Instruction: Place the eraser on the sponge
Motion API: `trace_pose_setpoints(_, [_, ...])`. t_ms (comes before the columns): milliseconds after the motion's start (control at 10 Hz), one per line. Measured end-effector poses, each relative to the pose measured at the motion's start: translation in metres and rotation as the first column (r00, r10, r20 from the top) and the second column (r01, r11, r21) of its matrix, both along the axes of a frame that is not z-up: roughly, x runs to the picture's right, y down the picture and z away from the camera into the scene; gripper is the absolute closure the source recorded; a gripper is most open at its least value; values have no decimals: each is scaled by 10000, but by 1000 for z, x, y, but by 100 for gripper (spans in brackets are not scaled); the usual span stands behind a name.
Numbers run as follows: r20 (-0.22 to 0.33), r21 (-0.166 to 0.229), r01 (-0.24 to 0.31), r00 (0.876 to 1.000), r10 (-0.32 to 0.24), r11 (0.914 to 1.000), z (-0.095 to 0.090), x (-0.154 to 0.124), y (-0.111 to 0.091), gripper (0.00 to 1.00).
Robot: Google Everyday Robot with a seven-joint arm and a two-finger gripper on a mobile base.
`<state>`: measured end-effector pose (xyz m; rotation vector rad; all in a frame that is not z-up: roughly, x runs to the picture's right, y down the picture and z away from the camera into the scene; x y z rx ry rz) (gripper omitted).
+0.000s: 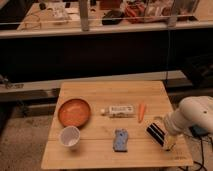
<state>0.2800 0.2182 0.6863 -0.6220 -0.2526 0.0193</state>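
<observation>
Camera view: your end effector (166,141) sits at the eraser (155,132), on the right of the bench (100,92); I can't tell its grip state. Eraser lies well apart from the sponge (120,140), so placing it there is left.

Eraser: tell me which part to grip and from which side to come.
Grip the eraser across its narrow width, near mid-length, coming from above. It lies flat on the table, slanted, long sides apparently free, the sponge well to its left. The hand sits at its front-right end, so a top approach looks shortest.
</observation>
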Motion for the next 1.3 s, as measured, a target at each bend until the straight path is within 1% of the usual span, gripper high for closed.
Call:
trace_pose_setpoints(200, [-89,36,-142,9999,142,9999,-15,-2,-15,20])
trace_pose_setpoints(300, [-232,34,-364,9991,365,9993,-17,0,-18,20])
trace_pose_setpoints(500, [-449,91,-761,9961,765,9971,-9,5,-14,20])
trace_pose_setpoints(700, [-809,207,-1235,9889,1248,9921,17,14,3,20])
trace_pose_setpoints(800, [-1037,262,-1459,9836,1478,9890,33,18,13,20])
trace_pose_setpoints(900, [-1385,339,-1674,9756,1705,9853,52,23,24,20])
trace_pose_setpoints(1000, [-1693,396,-1847,9673,1887,9820,64,29,30,20])
trace_pose_setpoints(1100, [-1995,451,-2097,9561,2145,9767,75,36,34,20])
trace_pose_setpoints(1200, [-2237,466,-2312,9457,2357,9718,80,44,37,20])
trace_pose_setpoints(1300, [-2493,461,-2632,9311,2662,9637,84,54,39,20])
